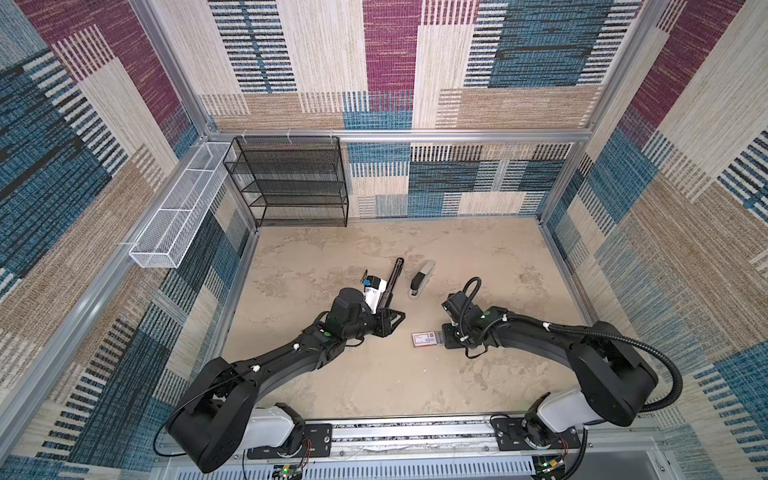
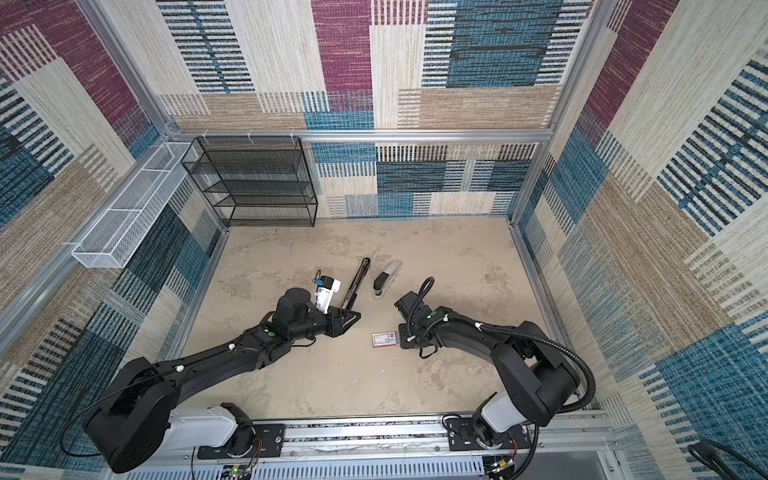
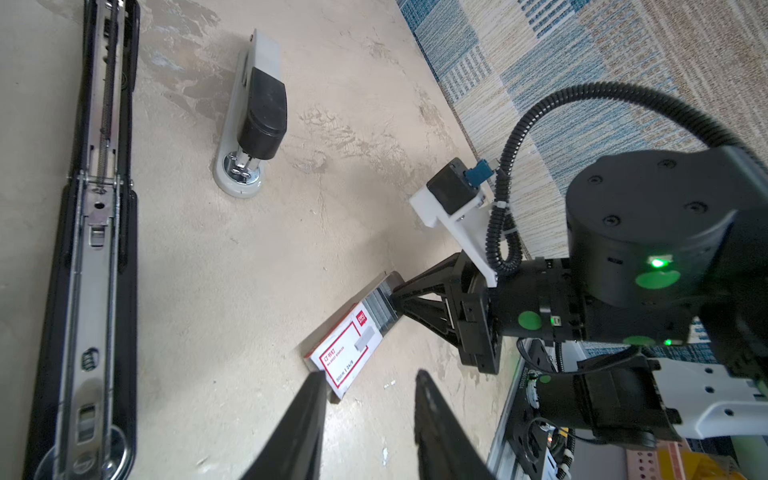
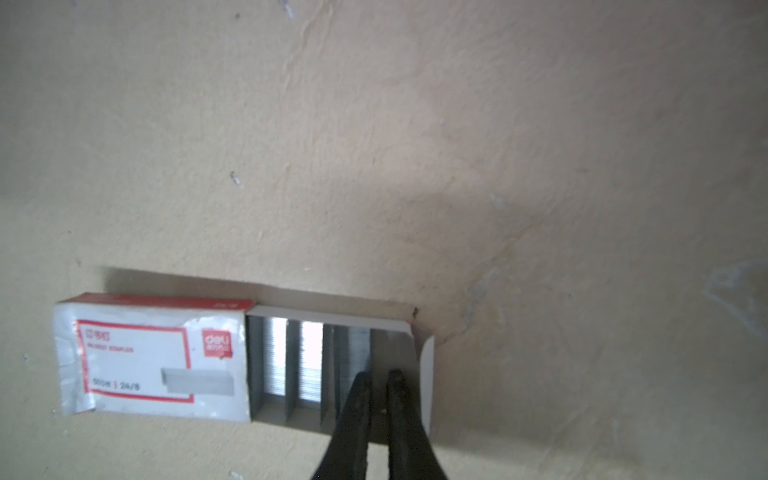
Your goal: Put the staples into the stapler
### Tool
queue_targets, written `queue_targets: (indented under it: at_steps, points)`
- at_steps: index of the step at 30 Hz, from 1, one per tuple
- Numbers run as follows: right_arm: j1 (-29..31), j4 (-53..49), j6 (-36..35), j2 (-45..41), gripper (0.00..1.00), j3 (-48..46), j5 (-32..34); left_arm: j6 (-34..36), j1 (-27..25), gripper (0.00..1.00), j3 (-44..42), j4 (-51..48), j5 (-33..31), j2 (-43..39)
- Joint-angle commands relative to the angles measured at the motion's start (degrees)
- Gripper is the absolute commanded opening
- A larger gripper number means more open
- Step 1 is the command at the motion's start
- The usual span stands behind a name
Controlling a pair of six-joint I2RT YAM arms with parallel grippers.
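The staples [image 4: 311, 353] lie as silvery strips in the grey inner tray [image 4: 422, 365], which is slid partway out of the red-and-white box [image 4: 153, 357]. The box [image 1: 424, 339] rests front of centre in both top views. My right gripper [image 4: 379, 376] reaches into the tray with its fingers drawn close on the rightmost strip. A long black stapler [image 3: 95, 249] lies opened flat with its metal magazine showing. My left gripper [image 3: 370, 382] hovers open and empty between that stapler [image 1: 392, 278] and the box [image 3: 345, 353].
A closed grey stapler [image 1: 422, 278] with a black top lies just right of the black one. A black mesh shelf [image 1: 291, 183] stands at the back left and a white mesh basket [image 1: 178, 216] hangs on the left wall. Tiny staple bits [image 3: 388, 384] lie near the box.
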Motion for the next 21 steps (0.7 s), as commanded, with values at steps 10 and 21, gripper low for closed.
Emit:
queue_targets:
  at_steps: [10,21]
  points:
    - [-0.03,1.36,-0.43,-0.27,0.11,-0.33,-1.66,-1.21,-0.05,0.37,-0.38,2.28,0.09,0.19]
    - [0.00,1.72,-1.31,0.33,0.00,-0.06,-3.00,-1.47,0.00,0.35,-0.38,1.85,-0.23,0.89]
